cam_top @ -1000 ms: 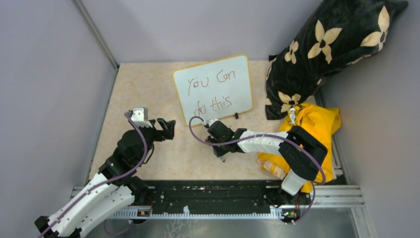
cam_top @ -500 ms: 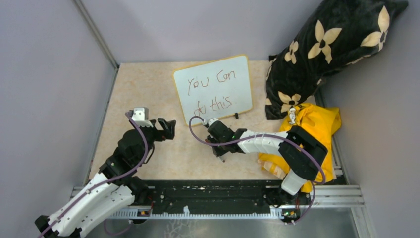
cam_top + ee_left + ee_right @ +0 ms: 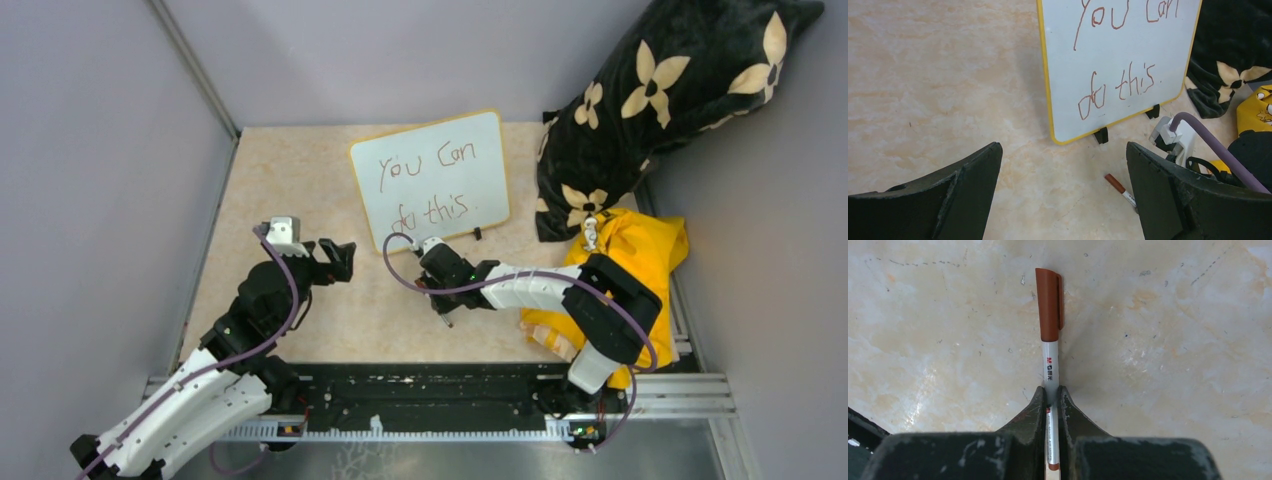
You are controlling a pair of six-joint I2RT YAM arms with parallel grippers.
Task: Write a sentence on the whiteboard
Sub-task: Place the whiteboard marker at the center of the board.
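The whiteboard [image 3: 432, 180] stands upright on two black feet at the back middle of the table, and shows again in the left wrist view [image 3: 1118, 65]. The sentence [image 3: 435, 185] "You can do this" fills two lines in reddish-brown. A capped brown and white marker [image 3: 1049, 340] lies low over the table in front of the board. My right gripper [image 3: 1050, 390] is shut on its white barrel, with the cap pointing away. The marker's cap end [image 3: 1118, 186] also shows past my left gripper [image 3: 1063, 150], which hangs open and empty left of the board [image 3: 343, 258].
A black cushion with cream flowers [image 3: 660, 100] leans in the back right corner. A yellow cloth [image 3: 645, 255] lies under the right arm's elbow. Grey walls close in on the left, back and right. A metal rail [image 3: 430, 400] runs along the near edge.
My right gripper's jaws have come together on the marker's barrel. The left arm and the whiteboard have not moved.
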